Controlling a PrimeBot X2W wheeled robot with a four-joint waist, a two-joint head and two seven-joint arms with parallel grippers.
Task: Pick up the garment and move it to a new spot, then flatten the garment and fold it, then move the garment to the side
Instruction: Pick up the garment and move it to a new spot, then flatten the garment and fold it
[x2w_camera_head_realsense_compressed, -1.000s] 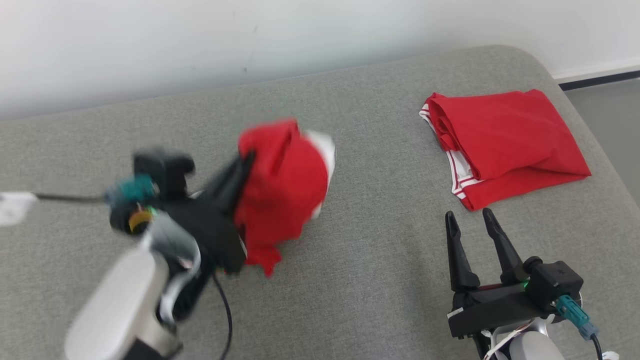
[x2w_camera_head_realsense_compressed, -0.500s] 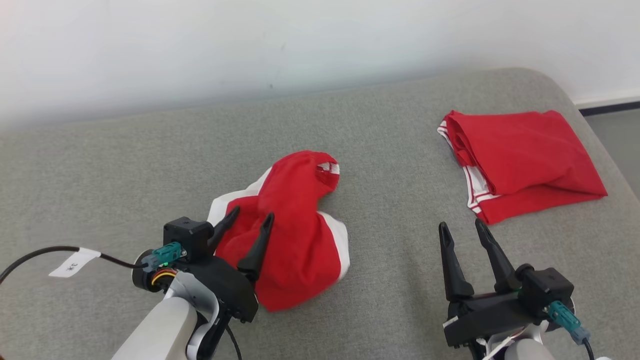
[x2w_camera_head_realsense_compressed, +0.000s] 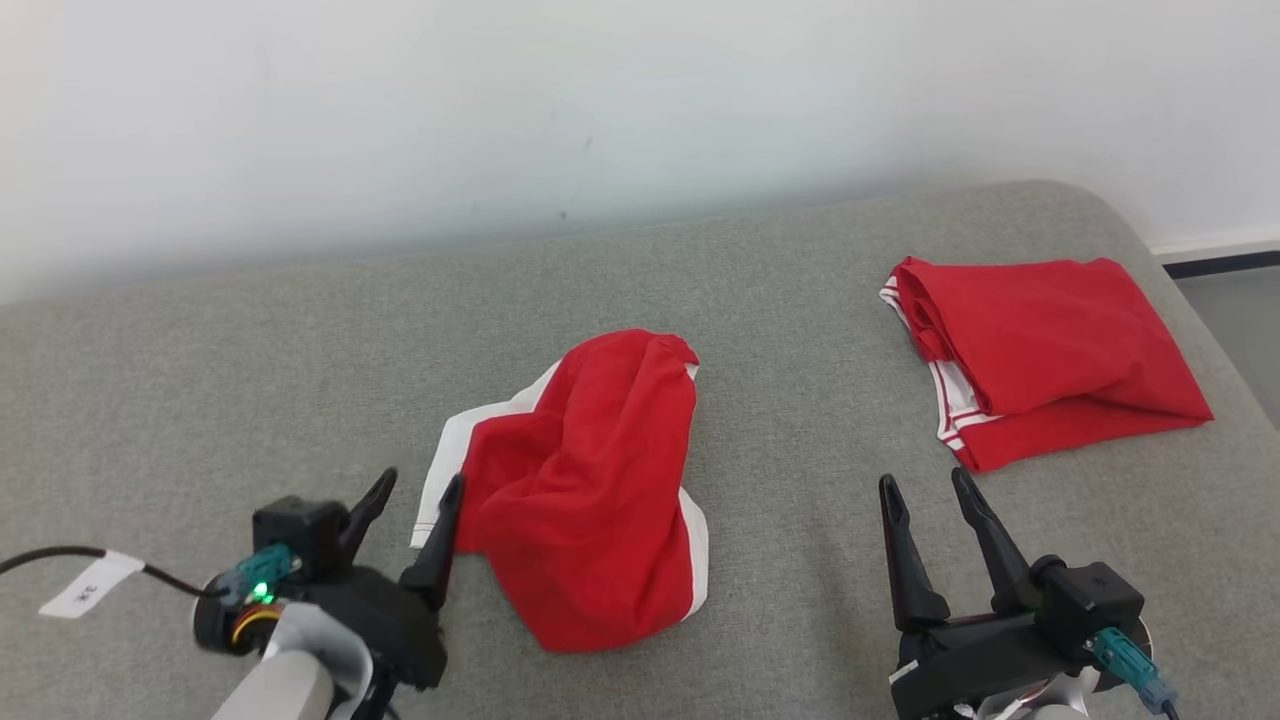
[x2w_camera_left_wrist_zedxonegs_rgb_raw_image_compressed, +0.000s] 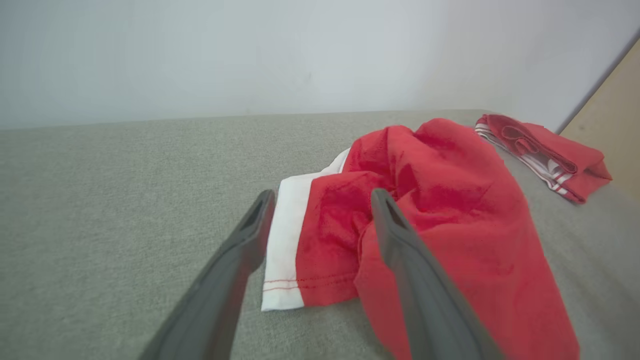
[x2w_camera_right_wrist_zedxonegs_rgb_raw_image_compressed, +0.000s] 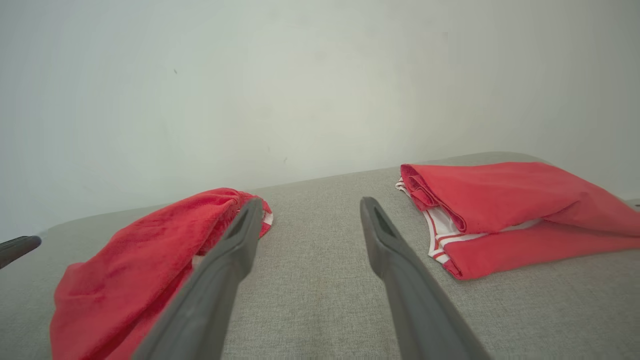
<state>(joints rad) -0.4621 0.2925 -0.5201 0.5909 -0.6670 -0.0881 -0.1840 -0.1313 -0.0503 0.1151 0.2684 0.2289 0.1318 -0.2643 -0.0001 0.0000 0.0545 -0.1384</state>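
Note:
A crumpled red garment (x2w_camera_head_realsense_compressed: 585, 480) with white trim lies in a heap mid-surface, also seen in the left wrist view as the garment (x2w_camera_left_wrist_zedxonegs_rgb_raw_image_compressed: 440, 210) and in the right wrist view at the left (x2w_camera_right_wrist_zedxonegs_rgb_raw_image_compressed: 145, 260). My left gripper (x2w_camera_head_realsense_compressed: 420, 484) is open just left of its near-left white edge, nothing between the fingers. My left gripper (x2w_camera_left_wrist_zedxonegs_rgb_raw_image_compressed: 320, 197) frames the white hem without gripping it. At the lower right my right gripper (x2w_camera_head_realsense_compressed: 925, 482) stands open and empty, well apart from the heap; in its own view the right gripper (x2w_camera_right_wrist_zedxonegs_rgb_raw_image_compressed: 310, 205) points at bare fabric.
A second red garment (x2w_camera_head_realsense_compressed: 1040, 350), folded with white striped trim, lies at the back right of the grey padded surface (x2w_camera_head_realsense_compressed: 250, 380). The surface's rounded right edge (x2w_camera_head_realsense_compressed: 1150, 230) drops to the floor. A pale wall (x2w_camera_head_realsense_compressed: 600, 100) runs behind.
My left gripper held the garment lifted, then opened and dropped it onto the surface, and has drawn back toward the lower left. The camera tilted, shifting the whole scene down. Right gripper unchanged.

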